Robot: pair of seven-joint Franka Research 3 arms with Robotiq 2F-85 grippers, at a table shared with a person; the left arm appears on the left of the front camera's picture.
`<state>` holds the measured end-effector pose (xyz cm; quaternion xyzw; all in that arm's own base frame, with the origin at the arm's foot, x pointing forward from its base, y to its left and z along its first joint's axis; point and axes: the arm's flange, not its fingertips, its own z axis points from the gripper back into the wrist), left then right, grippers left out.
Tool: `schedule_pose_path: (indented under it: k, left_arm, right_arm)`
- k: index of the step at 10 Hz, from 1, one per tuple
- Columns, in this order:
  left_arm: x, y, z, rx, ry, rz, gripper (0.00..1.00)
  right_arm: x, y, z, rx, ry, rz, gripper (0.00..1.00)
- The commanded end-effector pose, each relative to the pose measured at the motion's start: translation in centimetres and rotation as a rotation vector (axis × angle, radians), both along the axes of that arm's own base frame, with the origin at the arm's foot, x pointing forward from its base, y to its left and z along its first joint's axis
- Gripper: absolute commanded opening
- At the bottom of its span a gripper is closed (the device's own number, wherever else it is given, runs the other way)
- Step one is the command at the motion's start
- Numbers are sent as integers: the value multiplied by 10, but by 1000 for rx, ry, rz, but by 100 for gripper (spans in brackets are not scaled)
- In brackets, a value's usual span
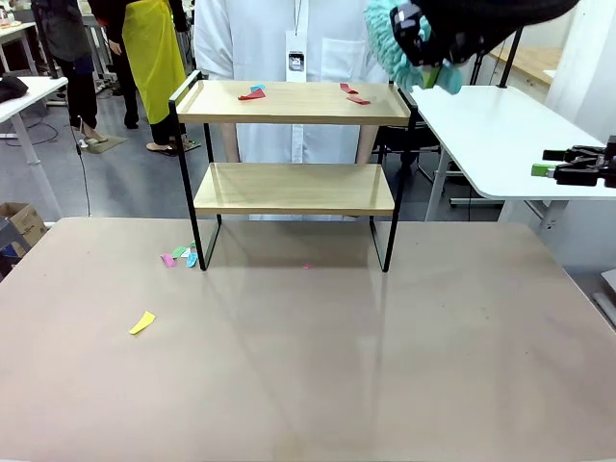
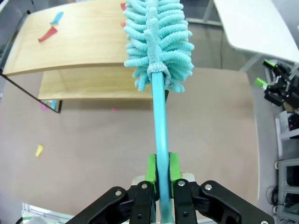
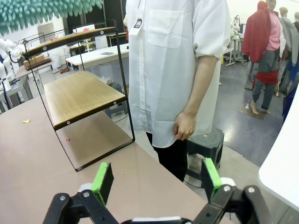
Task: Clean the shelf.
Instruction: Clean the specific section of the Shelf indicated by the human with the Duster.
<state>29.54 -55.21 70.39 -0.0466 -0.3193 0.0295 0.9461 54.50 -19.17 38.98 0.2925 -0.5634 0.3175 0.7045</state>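
The shelf (image 1: 294,104) stands at the table's far middle, with a person in a white coat behind it. Red and blue paper scraps (image 1: 252,94) lie at the left of its top board, and more red scraps (image 1: 354,94) at the right. My left gripper (image 1: 433,53) hangs high over the shelf's right end, shut on the handle of a teal fluffy duster (image 1: 393,43). From the left wrist, the duster head (image 2: 159,42) covers the right end of the top board (image 2: 79,42), and my left gripper (image 2: 160,171) clamps the handle. My right gripper (image 1: 577,166) stays open at the right edge, off the table.
Paper scraps lie on the brown table (image 1: 308,366): a yellow one (image 1: 141,323), a pink, green and blue cluster (image 1: 178,257) by the shelf's front left leg, and a pink speck (image 1: 307,266). A white table (image 1: 500,135) stands at the right. My right gripper (image 3: 156,179) faces the person (image 3: 173,70).
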Motion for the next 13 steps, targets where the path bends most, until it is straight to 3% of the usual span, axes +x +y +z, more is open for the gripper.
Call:
schedule_pose_path:
  k: [1,4,5,6,7,8,13]
  left_arm:
    - [3,14,-15,7,38,-23,13]
    - [15,30,-35,-27,137,-54,13]
    - [23,33,-39,9,225,-117,13]
    - [19,8,-33,-6,112,-6,13]
    - [19,8,-33,-6,112,-6,13]
    - [28,15,-36,-7,158,-38,13]
    - [48,76,-17,74,214,93,13]
  right_arm:
    - [0,2,3,0,-5,3,100]
    - [0,2,3,0,-5,3,100]
    - [0,2,3,0,-5,3,100]
    - [0,2,3,0,-5,3,100]
    - [0,2,3,0,-5,3,100]
    - [0,2,3,0,-5,3,100]
    - [0,2,3,0,-5,3,100]
